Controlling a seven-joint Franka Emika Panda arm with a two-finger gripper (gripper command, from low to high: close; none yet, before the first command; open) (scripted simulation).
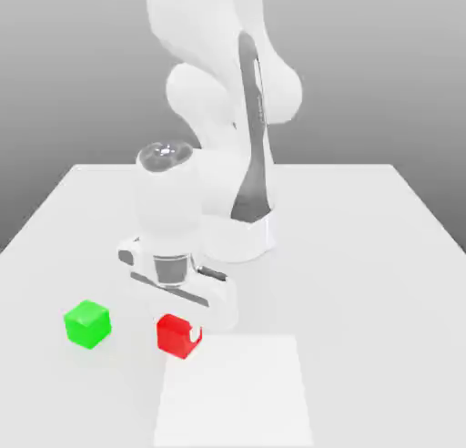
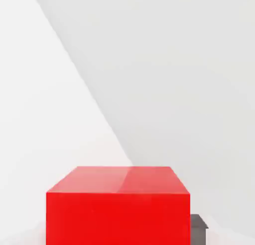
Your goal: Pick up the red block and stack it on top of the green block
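A bright red block (image 1: 176, 335), plain and glossy with no markings, sits on a pale white desk (image 1: 364, 255). In the hand view the red block (image 2: 118, 205) shows a lighter red upper face and a deeper, saturated red front face. A bright green block (image 1: 87, 324), also plain, has a lighter green top and darker green sides. The robot arm (image 1: 223, 91) is white with dark grey trim. A brighter white rectangular patch (image 1: 235, 392) marks the desk. The backdrop is a grey gradient.
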